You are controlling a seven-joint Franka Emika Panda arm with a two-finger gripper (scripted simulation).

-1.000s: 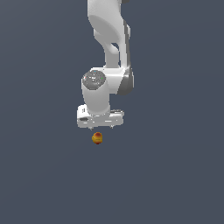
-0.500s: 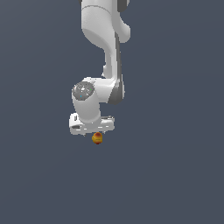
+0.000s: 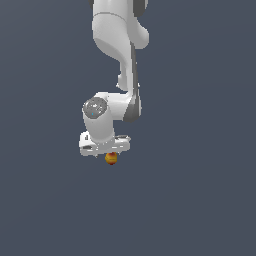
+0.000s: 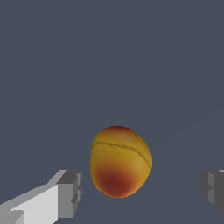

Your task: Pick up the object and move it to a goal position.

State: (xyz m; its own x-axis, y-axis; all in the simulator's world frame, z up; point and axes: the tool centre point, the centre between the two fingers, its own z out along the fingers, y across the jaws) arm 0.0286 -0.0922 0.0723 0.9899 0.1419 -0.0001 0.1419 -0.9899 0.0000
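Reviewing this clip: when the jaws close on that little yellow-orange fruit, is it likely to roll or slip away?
The fruit looks rounded and egg-like, so a nudge from one side would probably roll it. Its surface renders smooth, so it may squirt out unless pinched across its middle. The gripper stands open with a finger on each side and a gap between, which favours a centred, even squeeze.

Object [image 4: 120, 162] between the spread claw [image 4: 142, 192] fingers, touching neither, directly beneath the arm [image 3: 117, 55]

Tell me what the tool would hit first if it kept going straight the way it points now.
Most likely the yellow-orange ball: it sits directly ahead of the open tool, between the two fingers. Depth is hard to judge, but no contact shows yet.
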